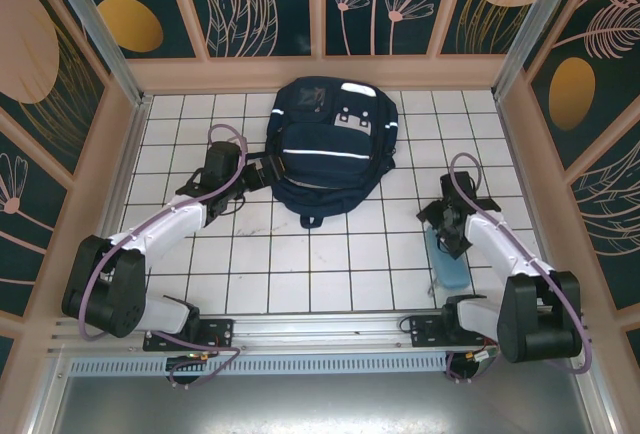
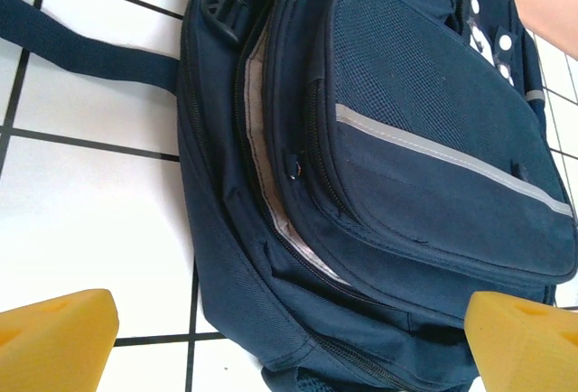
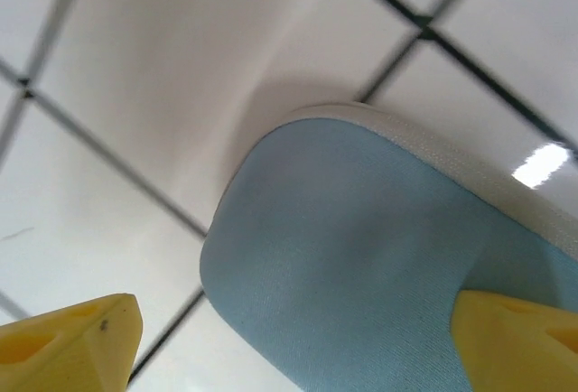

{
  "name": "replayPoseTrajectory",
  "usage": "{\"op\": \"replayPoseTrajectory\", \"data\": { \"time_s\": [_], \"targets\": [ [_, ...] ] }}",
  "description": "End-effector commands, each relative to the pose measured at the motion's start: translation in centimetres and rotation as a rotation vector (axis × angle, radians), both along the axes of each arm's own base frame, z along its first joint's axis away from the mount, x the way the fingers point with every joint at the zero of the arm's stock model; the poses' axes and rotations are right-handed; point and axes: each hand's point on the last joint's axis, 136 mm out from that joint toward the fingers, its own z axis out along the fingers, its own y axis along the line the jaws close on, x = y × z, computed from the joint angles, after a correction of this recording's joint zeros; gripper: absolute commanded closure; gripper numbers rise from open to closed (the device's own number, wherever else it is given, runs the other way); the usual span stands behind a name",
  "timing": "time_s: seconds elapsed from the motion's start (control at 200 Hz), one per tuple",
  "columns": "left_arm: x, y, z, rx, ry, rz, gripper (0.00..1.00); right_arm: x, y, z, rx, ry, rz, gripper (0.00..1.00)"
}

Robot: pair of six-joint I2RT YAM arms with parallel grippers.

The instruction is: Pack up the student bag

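Top external view: we see the student bag [image 1: 333,149] lying flat at the far middle of the white tiled tabletop [image 1: 300,264], front pocket up. Our left claw [image 1: 257,176] sits just beside the bag's edge on the left arm's side. Our right claw [image 1: 452,237] hangs over the far end of a light blue pouch [image 1: 450,266], which lies near the right arm's base, well apart from the bag.

Left wrist view: the yellow fingers [image 2: 56,342] stand wide apart and hold nothing. The bag's main zipper gapes, showing pale lining [image 2: 262,148]. We judge that this mouth needs holding wide for packing.

Right wrist view: the fingers [image 3: 70,342] are spread wide and empty, one over the pouch, the other over bare tile. To grasp well, we should centre on the pouch's end so both fingers straddle it, descend, then close.
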Motion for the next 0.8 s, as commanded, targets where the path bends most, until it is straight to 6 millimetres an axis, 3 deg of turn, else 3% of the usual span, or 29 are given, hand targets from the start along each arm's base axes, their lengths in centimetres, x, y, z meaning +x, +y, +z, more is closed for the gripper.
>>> {"op": "replayPoseTrajectory", "data": {
  "time_s": [0.0,0.1,0.205,0.36,0.495,0.656,0.791],
  "targets": [
    [0.8,-0.6,1.8,-0.023,-0.049,-0.031,0.01,4.8,3.4,1.8,0.124,-0.162,0.128,0.10],
    [0.8,-0.9,1.9,-0.039,-0.042,-0.039,0.02,7.4,3.6,2.1,0.089,-0.171,0.207,0.10],
    [0.7,-1.0,2.0,-0.021,-0.032,-0.054,0.02,8.3,2.7,1.6,0.013,-0.089,0.268,0.11],
    [0.6,-0.6,1.9,0.010,-0.027,-0.053,0.01,7.0,-0.7,2.4,-0.156,-0.010,0.239,0.09],
    [0.9,-1.1,1.8,-0.010,-0.023,-0.062,0.01,5.5,-2.3,1.3,-0.186,0.029,0.200,0.03],
    [1.1,-1.6,1.8,-0.024,-0.014,-0.081,0.01,5.0,-2.0,-0.6,-0.144,0.079,0.203,0.02],
    [1.0,-1.7,1.6,-0.030,-0.006,-0.084,0.02,4.1,0.9,-1.8,0.024,0.081,0.240,0.03]
  ]
}}
